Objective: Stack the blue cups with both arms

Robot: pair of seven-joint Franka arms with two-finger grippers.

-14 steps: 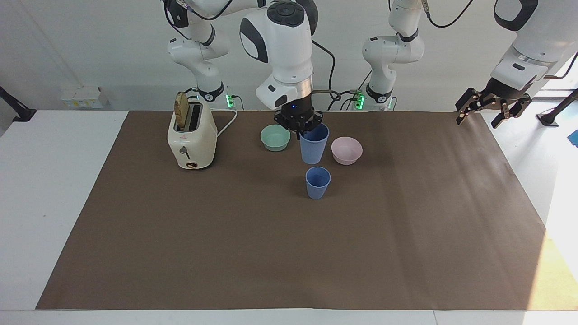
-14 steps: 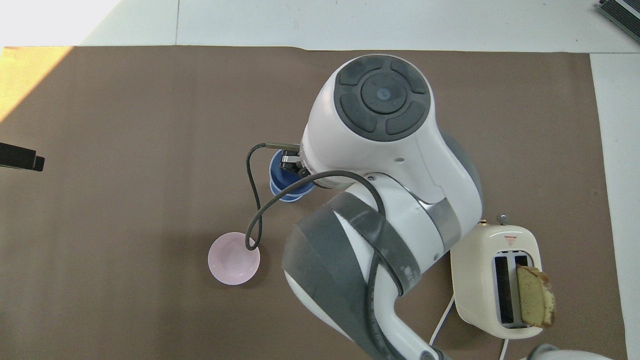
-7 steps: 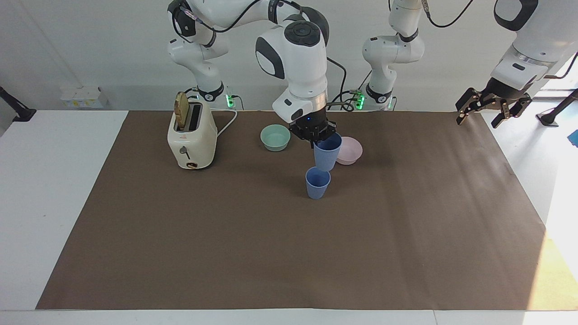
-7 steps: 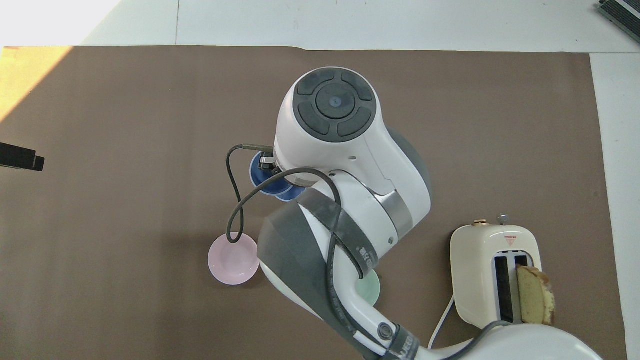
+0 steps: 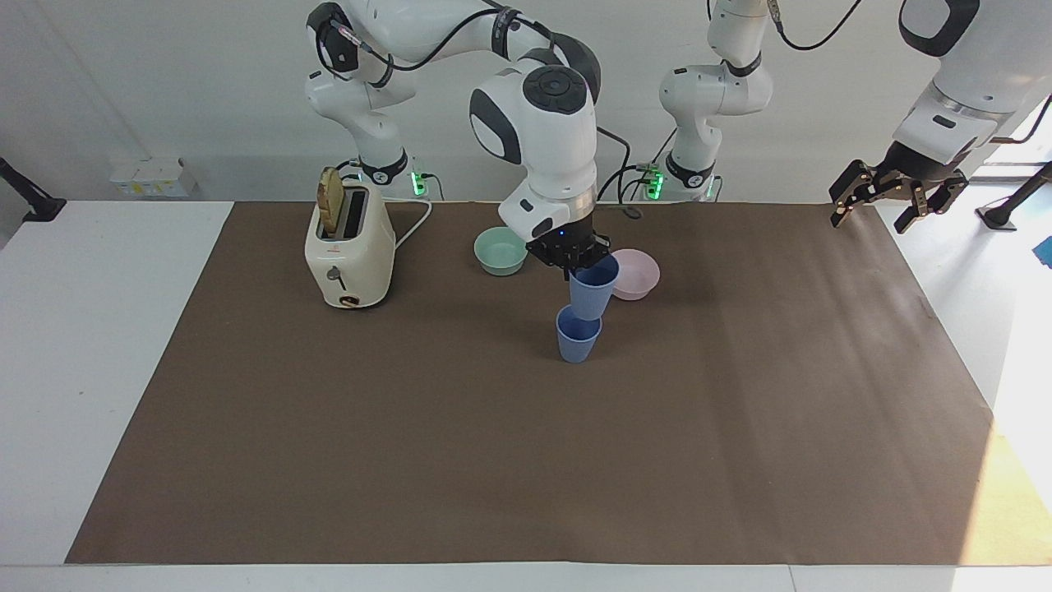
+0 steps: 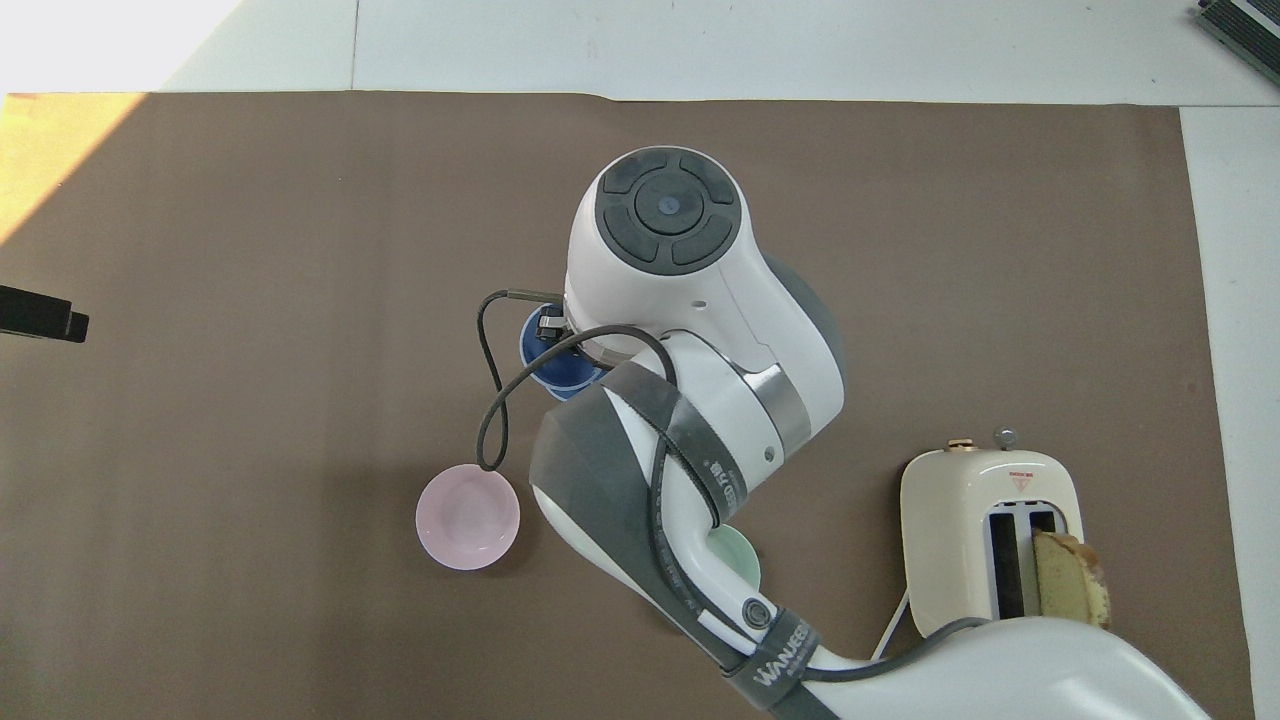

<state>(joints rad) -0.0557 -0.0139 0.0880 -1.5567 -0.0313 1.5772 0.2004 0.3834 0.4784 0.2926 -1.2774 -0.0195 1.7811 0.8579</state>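
One blue cup (image 5: 578, 337) stands upright on the brown mat (image 5: 526, 460), farther from the robots than the two bowls. My right gripper (image 5: 573, 265) is shut on the rim of the second blue cup (image 5: 593, 289) and holds it slightly tilted just over the standing cup, its base at that cup's rim. In the overhead view the right arm's wrist hides most of both cups; only a blue edge (image 6: 552, 368) shows. My left gripper (image 5: 892, 201) is open and empty, waiting in the air over the left arm's end of the table; its tip shows in the overhead view (image 6: 40, 315).
A cream toaster (image 5: 348, 251) with a bread slice (image 5: 330, 210) in it stands toward the right arm's end. A mint-green bowl (image 5: 500, 249) and a pale pink bowl (image 5: 637, 274) sit nearer to the robots than the cups. The bases of my two white arms stand at the table's back edge.
My right gripper has carried the blue cup from between the two bowls away from the robots and lower, to just over the standing cup. The left arm has not moved.
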